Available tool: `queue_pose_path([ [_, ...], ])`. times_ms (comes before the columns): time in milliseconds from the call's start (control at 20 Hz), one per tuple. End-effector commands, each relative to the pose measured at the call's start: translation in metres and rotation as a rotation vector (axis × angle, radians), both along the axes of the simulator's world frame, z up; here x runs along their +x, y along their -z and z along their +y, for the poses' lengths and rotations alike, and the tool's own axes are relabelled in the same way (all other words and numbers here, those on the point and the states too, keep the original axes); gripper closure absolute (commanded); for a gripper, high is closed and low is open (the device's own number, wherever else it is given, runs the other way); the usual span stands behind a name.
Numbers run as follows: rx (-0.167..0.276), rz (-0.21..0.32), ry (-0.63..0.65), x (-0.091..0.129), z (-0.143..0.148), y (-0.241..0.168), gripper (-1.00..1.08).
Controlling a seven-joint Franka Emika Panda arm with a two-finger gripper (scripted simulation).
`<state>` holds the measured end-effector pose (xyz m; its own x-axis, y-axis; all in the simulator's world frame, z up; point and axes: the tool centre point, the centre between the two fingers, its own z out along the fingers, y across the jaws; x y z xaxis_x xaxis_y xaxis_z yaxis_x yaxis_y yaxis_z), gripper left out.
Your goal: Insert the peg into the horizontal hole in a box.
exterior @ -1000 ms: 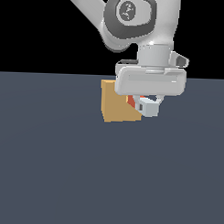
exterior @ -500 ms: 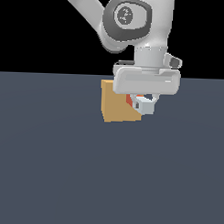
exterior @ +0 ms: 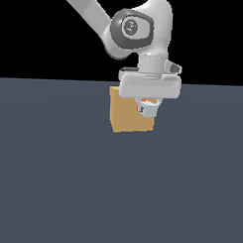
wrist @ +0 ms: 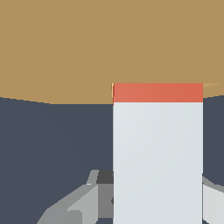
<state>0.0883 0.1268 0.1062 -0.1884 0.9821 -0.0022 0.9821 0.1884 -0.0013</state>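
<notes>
In the exterior view, the box (exterior: pixel 128 116) stands on the dark grey tabletop (exterior: pixel 91 192), near its far edge, and only one flat tan face is seen. At the exterior view's right side of the box, the white arm (exterior: pixel 141 30) comes down from above, and its wide pale hand covers the upper right corner of the box. Under this hand the claw (exterior: pixel 147 108) hangs just beside the box's right part, and a small spot of red-orange shows between the white finger blocks. In the wrist view, the peg (wrist: pixel 157 153) fills the middle: its pale grey-white half is near the camera, and only a short red-orange band shows before the peg meets the tan face of the box (wrist: pixel 65 48). The hole itself is hidden by the peg, so its edges cannot be made out. The grey fingers (wrist: pixel 81 201) sit on both sides of the pale half; the claw is closed on the peg.
</notes>
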Motion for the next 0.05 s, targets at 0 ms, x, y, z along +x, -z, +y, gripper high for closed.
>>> queue_pose_path([
  [0,0.002,-0.003,-0.002,-0.0004,0.0076,-0.0016,1.08],
])
